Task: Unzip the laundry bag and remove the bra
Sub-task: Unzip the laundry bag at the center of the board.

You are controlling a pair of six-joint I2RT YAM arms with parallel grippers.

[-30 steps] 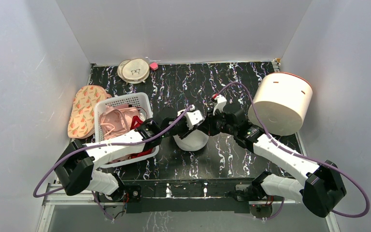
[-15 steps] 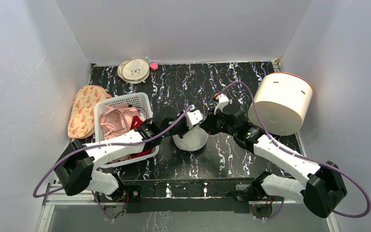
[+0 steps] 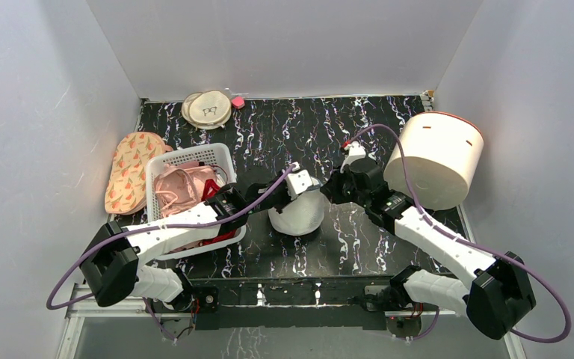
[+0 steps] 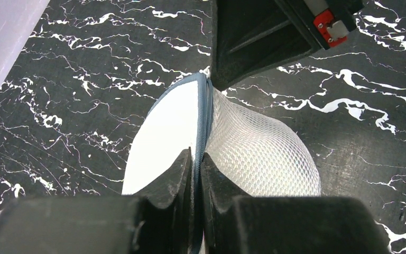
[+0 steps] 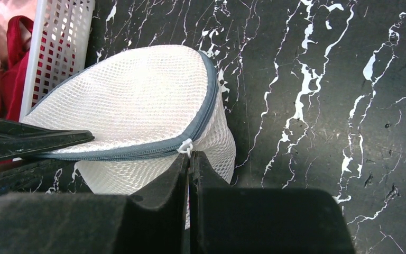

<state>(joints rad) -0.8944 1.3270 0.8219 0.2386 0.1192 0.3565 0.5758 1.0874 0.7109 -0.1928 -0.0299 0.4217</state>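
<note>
Right, from overhead the laundry bag (image 3: 297, 213) sits near the middle of the black marbled tabletop (image 3: 269, 127), just beside the white basket (image 3: 192, 155), which lies at its 9 o'clock. The bag is tipped up on its edge, so its grey zipper rim (image 4: 205, 114) runs up and over it – smooth white fabric on one side, open mesh on the other. I cannot see through the mesh to what it holds.

My left hand (image 4: 196, 156) comes in from 9 o'clock, and its fingers are pinched on the zipper rim with barely a gap between them. My right hand (image 5: 189, 157) reaches in from 3 o'clock with its fingers pressed flat together. The small white zipper pull (image 5: 185, 146) sits right at their tips – whether it is actually nipped between them I cannot tell. To the left of the pull, the zip looks closed along the stretch I can see.

The basket is filled with pink garments (image 3: 178, 188), and a red piece (image 3: 211, 187) shows against its right wall. A cream drum (image 3: 437, 158) lies on its side at about 2 o'clock, well apart from the bag. Two beige round discs (image 3: 208, 109) overlap at 11 o'clock by the back wall, with a small pink thing (image 3: 238, 102) just beside them. A flat carrot-print pouch (image 3: 131, 168) rests at 10 o'clock against the left wall.
</note>
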